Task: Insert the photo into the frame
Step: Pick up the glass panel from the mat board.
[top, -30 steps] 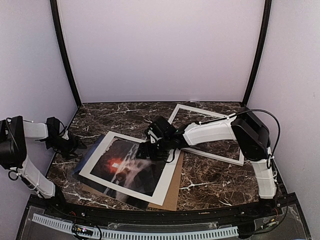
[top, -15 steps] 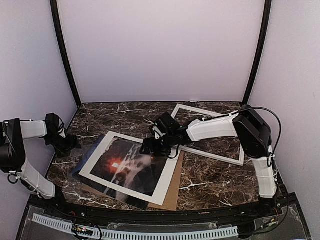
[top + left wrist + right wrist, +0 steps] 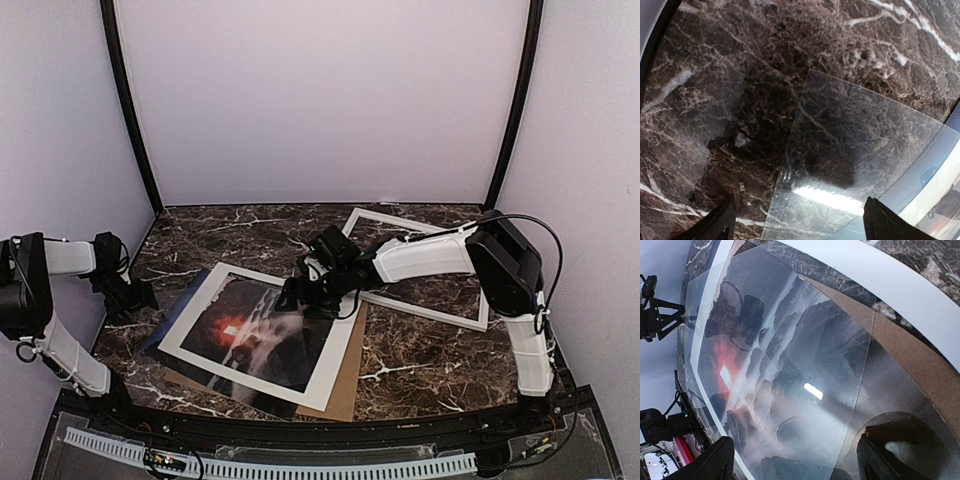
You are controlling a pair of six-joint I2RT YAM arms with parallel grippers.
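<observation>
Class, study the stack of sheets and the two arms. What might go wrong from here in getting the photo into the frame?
1. The photo lies stacked with a clear sheet, a white mat and brown cardboard. The open right tool, above the stack's far corner, may catch the wrong layer.
2. The frame lies apart, partly beneath the right arm; a sweep might knock it.

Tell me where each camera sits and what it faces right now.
Top external: above and behind the bases, facing down at the table; both arms, left gripper, right gripper show.
Left wrist: faces down at marble and a clear sheet; own fingertips show.
Right wrist: faces low across the photo; own fingertips show.
Shared: top and right wrist both see the photo.
</observation>
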